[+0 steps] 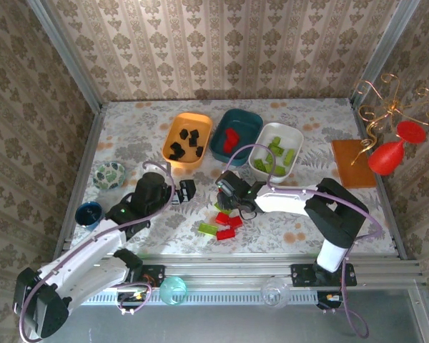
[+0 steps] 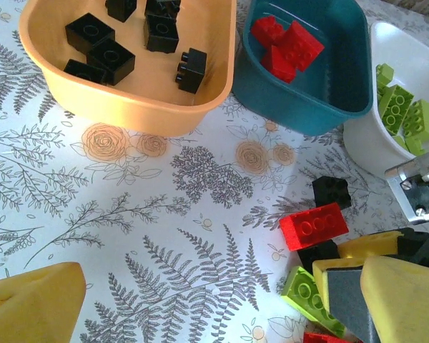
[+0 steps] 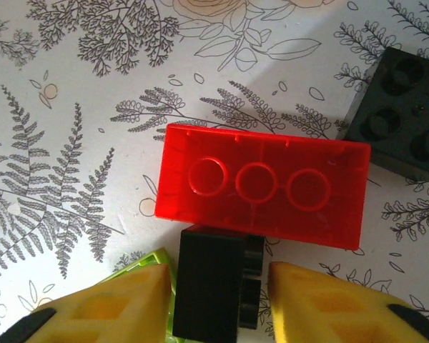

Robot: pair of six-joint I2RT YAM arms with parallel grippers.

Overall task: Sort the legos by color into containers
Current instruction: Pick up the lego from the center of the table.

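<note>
Patterned walls (image 1: 222,50) are boxing in a table (image 1: 129,143) spread with a fern-and-flower cloth. Along its far side three tubs are sitting shoulder to shoulder, one home per colour: the orange tub (image 2: 129,107) is holding black bricks (image 2: 109,56), the teal tub (image 2: 300,107) red bricks (image 2: 289,44), the white tub (image 2: 365,143) green bricks (image 2: 404,114). Nearer the arms, loose bricks (image 1: 225,223) are lying in a small heap. The right gripper (image 3: 218,279) is reaching down over it, fingers spread just wider than a black brick (image 3: 214,307) butting against a red brick (image 3: 264,186). It is bracketing the brick rather than squeezing it, presumably lining up a pick for the orange tub. The left gripper (image 2: 207,286) is hovering beside the heap, fingers wide apart and carrying nothing, probably so as not to crowd its partner.
</note>
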